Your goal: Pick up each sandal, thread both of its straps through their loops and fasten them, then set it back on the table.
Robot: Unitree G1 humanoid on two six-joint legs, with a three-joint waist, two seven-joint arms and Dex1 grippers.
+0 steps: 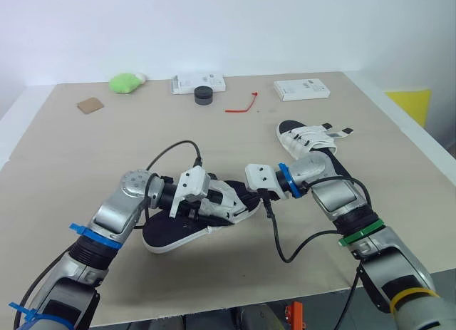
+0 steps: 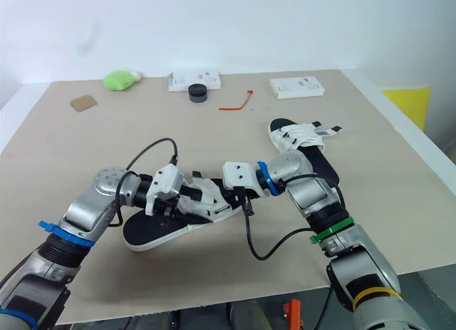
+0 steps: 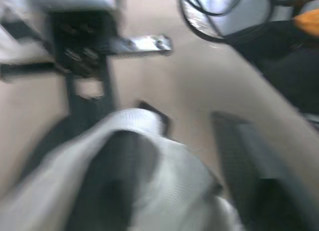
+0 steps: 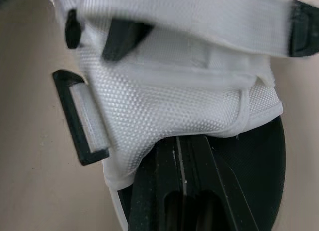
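Our left gripper (image 1: 212, 204) and right gripper (image 1: 254, 196) are both at the near sandal (image 1: 167, 235), and we can't tell how tight tbh. Loose hold and the strap (image 4: 199, 16) probably misses its loop (image 4: 79, 118).

No legible text — print on white boxes (image 1: 301, 88) unreadable.

Sandal (image 4: 169, 111) seen close: white mesh upper, weave plain to see. Black rectangular loop (image 4: 70, 116) at its side, a short white band (image 4: 90, 120) passing through it. Broad white strap (image 4: 199, 16) crosses above, with a black tab (image 4: 301, 29) at one end. Black sole (image 4: 256, 176) under the mesh. Tan desk (image 4: 35, 186) beside.
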